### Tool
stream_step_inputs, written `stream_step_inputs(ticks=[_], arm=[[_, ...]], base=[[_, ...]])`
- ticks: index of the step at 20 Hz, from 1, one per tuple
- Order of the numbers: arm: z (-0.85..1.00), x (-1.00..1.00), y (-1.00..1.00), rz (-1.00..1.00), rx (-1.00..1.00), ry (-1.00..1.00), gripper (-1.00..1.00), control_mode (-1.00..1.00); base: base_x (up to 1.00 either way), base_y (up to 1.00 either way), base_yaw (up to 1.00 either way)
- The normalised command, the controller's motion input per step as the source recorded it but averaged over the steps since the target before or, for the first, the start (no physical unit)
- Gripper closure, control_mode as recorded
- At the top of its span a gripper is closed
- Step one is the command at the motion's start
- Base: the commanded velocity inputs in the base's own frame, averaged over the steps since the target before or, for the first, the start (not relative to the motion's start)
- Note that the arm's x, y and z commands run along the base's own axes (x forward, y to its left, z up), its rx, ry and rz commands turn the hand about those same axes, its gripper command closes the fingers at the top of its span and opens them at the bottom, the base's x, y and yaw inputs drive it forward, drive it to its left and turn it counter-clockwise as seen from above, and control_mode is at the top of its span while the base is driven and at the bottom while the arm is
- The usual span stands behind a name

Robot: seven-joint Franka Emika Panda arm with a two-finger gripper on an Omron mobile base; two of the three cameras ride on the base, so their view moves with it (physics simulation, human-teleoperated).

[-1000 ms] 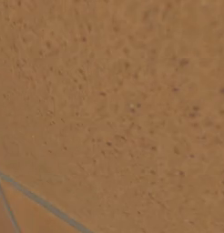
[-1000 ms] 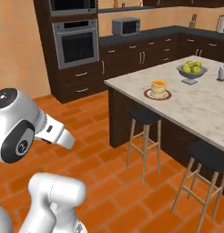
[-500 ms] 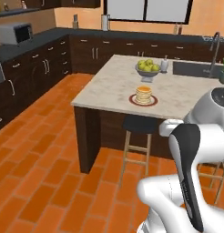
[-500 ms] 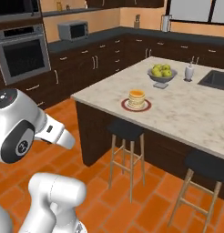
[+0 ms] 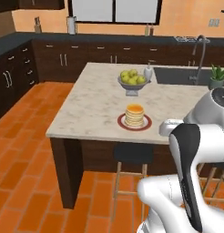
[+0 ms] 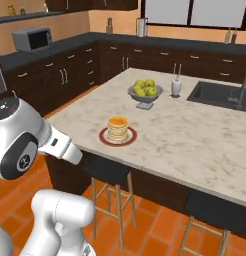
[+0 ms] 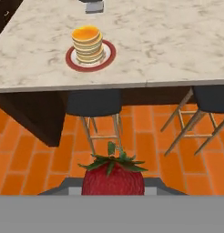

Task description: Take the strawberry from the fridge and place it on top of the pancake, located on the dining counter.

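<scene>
In the hand view the strawberry (image 7: pixel 113 176), red with green leaves, sits at the bottom between my gripper's (image 7: pixel 113 185) jaws, which are shut on it. It hangs over the orange tile floor in front of the dining counter (image 7: pixel 168 41). The pancake (image 7: pixel 88 44), a tan stack with orange topping on a red-rimmed white plate (image 7: pixel 70 59), stands near the counter's front edge, ahead and to the left. The same pancake (image 5: pixel 134 115) (image 6: pixel 117 130) shows on the beige counter (image 5: pixel 91 113) (image 6: pixel 195 135) in both base views. The fridge is out of view.
A bowl of yellow-green apples (image 5: pixel 132 79) (image 6: pixel 144 91) stands behind the pancake, with a white cup (image 6: pixel 176 86) beside it. Sink (image 6: pixel 220 95) and faucet (image 5: pixel 200 45) lie at the counter's far right. Dark stools (image 7: pixel 93 102) (image 7: pixel 211 98) stand under the front edge.
The base has turned and driven, so both base views swung from the wall and ovens to the island. The counter and pancake now stand closer and more central.
</scene>
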Motion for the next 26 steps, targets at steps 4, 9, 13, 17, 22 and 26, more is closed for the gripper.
stream_step_inputs(ticks=[4, 9, 13, 17, 22, 26], arm=[[0.00, 0.00, 0.00, 0.00, 0.00, 0.00, 1.00, 1.00], [0.00, 0.00, 0.00, 0.00, 0.00, 0.00, 1.00, 1.00], [0.00, 0.00, 0.00, 0.00, 0.00, 0.00, 1.00, 1.00], [0.00, 0.50, -0.02, -0.06, 0.04, 0.00, 1.00, -1.00], [0.00, 1.00, -0.26, -0.01, 0.09, 0.12, 1.00, -1.00], [-0.17, 1.00, 0.03, 0.00, 0.00, 0.21, 1.00, -1.00]], base=[[1.00, 0.43, -0.40], [0.99, 0.17, -0.34], [1.00, 0.02, -0.26], [0.50, 0.00, -0.09], [0.00, 0.00, 0.00], [0.00, 0.00, 0.00]])
